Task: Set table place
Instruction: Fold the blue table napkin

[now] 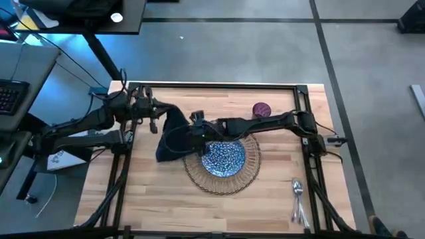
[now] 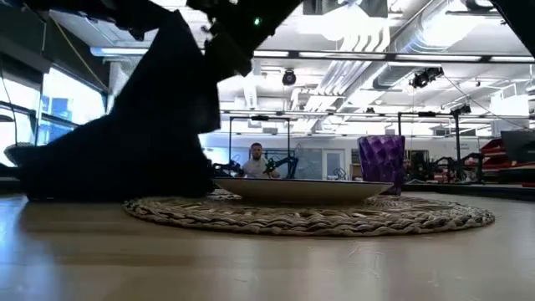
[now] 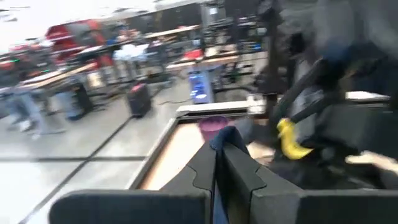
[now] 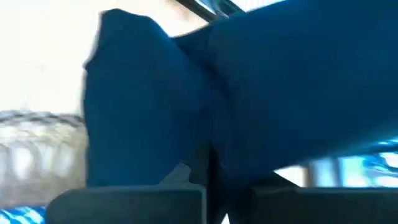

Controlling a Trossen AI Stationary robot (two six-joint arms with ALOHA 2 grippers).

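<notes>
Overhead, both arms' jaws pinch the dark navy napkin, draped and crumpled beside the plate.

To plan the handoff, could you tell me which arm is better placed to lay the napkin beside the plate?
Probably left: both grippers, left and right, pinch the napkin, which hangs on the plate's left-arm side.

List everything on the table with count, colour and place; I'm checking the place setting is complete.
Woven wicker mat: one, tan, table centre.
Blue-white speckled plate: one, on the mat.
Dark navy cloth napkin: one, held up by both grippers, lower end on the table left of the mat.
Small purple cup: one, far side, right of centre.
Silver cutlery: several pieces, near right corner.
Light wooden table: one.
Left gripper: shut on the napkin.
Right gripper: shut on the napkin.
</notes>
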